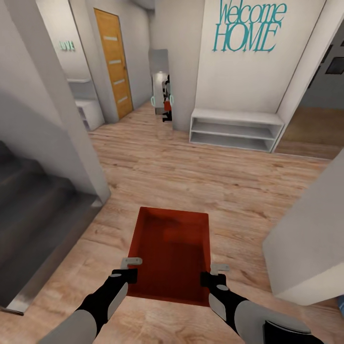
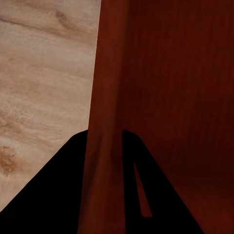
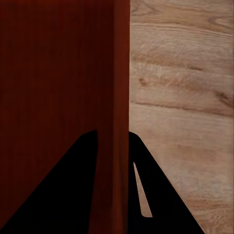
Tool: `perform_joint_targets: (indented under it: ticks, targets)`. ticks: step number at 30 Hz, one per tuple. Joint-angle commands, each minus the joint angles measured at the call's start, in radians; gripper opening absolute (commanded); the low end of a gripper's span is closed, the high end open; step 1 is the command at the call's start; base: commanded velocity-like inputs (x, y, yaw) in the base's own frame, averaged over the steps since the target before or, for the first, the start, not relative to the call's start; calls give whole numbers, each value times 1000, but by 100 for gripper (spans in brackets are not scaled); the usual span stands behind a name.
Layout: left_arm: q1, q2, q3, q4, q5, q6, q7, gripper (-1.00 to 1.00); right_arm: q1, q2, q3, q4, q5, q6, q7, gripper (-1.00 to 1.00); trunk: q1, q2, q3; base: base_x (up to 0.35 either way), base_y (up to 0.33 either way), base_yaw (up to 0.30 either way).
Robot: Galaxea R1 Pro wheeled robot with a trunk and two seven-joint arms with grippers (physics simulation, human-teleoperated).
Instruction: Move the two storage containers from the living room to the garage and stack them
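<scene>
One orange-red storage container [image 1: 169, 248] hangs level in front of me above the light wood-plank floor [image 1: 191, 167]. My left gripper [image 1: 130, 267] is shut on its left side wall, and my right gripper [image 1: 216, 273] is shut on its right side wall. In the left wrist view the thin red wall [image 2: 105, 97] runs between the dark fingers [image 2: 58, 195], with the bin's inside [image 2: 175, 97] beside it. The right wrist view shows the same grip on the other wall [image 3: 119, 73]. The second container is out of view, as are the garage and its grey floor.
A dark staircase [image 1: 33, 215] rises at the left on the near side of a white wall corner [image 1: 81, 143]. Ahead stand a low white shelf unit [image 1: 234, 129], a wooden door [image 1: 114, 62] and a mirror [image 1: 161, 81]. A white wall block [image 1: 310, 239] juts in at right.
</scene>
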Motion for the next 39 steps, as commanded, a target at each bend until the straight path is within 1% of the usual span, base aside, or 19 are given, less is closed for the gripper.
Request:
perform_joint_targets:
  ticks: [1, 39]
  targets:
    - [-1, 28, 23, -17, 1, 5, 14, -100, 0, -11, 36, 12, -10, 0, -3, -100, 1, -1, -1, 320, 0, 0]
    - [-1, 28, 23, -17, 1, 5, 14, -100, 0, -11, 36, 12, -11, 0, -3, -100, 1, -1, -1, 320, 0, 0]
